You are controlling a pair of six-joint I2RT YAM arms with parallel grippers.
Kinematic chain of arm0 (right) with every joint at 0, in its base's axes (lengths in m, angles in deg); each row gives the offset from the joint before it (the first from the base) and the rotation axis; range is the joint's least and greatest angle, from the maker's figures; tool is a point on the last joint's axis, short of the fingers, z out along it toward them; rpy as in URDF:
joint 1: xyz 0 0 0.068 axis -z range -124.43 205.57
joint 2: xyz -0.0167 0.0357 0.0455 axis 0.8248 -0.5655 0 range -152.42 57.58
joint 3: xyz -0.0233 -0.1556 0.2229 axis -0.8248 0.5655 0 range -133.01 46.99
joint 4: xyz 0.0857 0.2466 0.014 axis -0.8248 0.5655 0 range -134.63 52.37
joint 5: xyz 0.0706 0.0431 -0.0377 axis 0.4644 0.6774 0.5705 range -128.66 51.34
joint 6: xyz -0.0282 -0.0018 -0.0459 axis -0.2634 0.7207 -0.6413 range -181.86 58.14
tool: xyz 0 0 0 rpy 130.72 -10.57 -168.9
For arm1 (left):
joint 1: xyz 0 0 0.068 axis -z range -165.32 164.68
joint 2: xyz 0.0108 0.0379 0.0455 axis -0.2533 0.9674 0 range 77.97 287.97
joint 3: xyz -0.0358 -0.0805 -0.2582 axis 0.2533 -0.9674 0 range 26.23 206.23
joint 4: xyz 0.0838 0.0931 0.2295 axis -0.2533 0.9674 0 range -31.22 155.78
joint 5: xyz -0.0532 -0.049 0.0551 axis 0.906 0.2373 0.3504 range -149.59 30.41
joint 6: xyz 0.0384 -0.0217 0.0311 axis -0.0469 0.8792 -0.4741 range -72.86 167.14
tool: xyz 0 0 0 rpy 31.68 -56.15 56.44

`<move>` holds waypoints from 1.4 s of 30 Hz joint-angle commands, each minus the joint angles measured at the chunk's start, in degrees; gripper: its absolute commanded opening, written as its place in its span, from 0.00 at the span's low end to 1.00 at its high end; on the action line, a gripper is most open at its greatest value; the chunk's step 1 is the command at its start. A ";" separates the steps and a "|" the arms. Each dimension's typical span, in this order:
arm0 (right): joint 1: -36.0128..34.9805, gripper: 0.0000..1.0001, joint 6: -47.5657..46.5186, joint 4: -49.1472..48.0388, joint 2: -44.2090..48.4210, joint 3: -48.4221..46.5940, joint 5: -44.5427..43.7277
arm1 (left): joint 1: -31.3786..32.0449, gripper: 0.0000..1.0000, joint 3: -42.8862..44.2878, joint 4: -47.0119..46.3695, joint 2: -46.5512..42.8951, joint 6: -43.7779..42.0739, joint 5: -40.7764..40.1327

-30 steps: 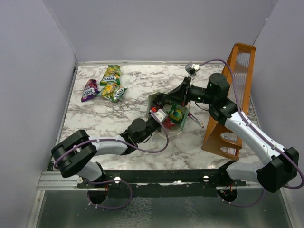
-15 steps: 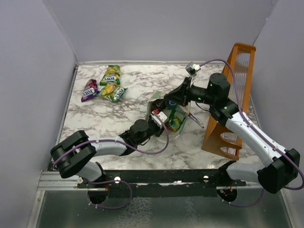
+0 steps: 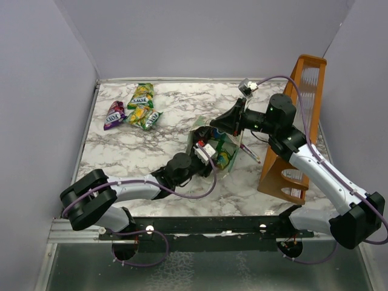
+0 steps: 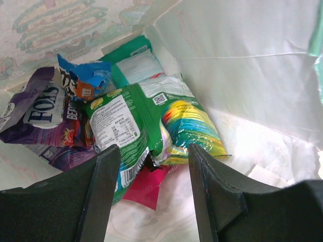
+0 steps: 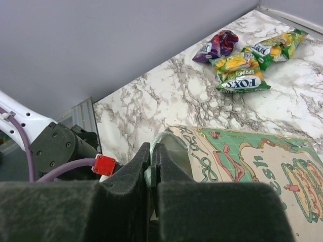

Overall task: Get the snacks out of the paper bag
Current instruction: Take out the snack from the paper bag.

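On the table (image 3: 145,163), left of the rack (image 3: 306,91), I see the bag (image 5: 242,156) tipped over near the middle. My right gripper (image 5: 153,151) is clamped on its rim. My left gripper (image 4: 151,151) is spread apart inside it, over snacks (image 4: 146,121). Three loose snacks (image 3: 136,110) lie far left.

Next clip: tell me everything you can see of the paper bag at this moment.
The paper bag is tipped over on the marble table, a broad side up, mint-green and cream with a printed drawing; inside it is cream-white and creased. Its mouth faces the left arm. The right end effector is shut on its rim. The left end effector reaches inside, open, over the snack packets lying in it: green, purple, teal, pink.
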 commanded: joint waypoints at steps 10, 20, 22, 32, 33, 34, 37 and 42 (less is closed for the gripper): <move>-0.25 0.01 1.10 -0.94 2.26 -1.17 0.46 | 1.62 0.58 8.55 -2.17 12.66 -5.28 -11.35; -0.25 0.01 -0.40 -0.20 3.12 -0.35 -1.92 | 1.88 0.05 7.60 2.14 4.66 -4.39 -6.19; -0.25 0.01 -0.60 -0.49 2.97 -0.13 -2.32 | 1.89 0.00 7.59 4.38 1.73 -3.36 -4.53; -0.25 0.01 -1.57 0.29 2.39 0.41 -3.56 | 2.07 0.00 6.64 13.73 -14.84 -1.33 7.79; -0.25 0.01 -1.62 0.29 2.52 0.41 -3.81 | 2.07 0.00 6.81 15.53 -16.52 -1.73 8.96; -0.25 0.01 -1.60 0.29 2.60 0.46 -4.02 | 2.11 0.00 7.14 17.88 -18.30 -1.94 9.66; -0.25 0.01 -1.80 0.29 2.85 0.66 -4.61 | 2.07 0.00 8.86 25.48 -24.11 -2.25 10.64; -0.25 0.01 -1.99 -0.05 2.57 0.93 -5.06 | 2.09 0.00 10.70 34.21 -35.45 -2.96 10.36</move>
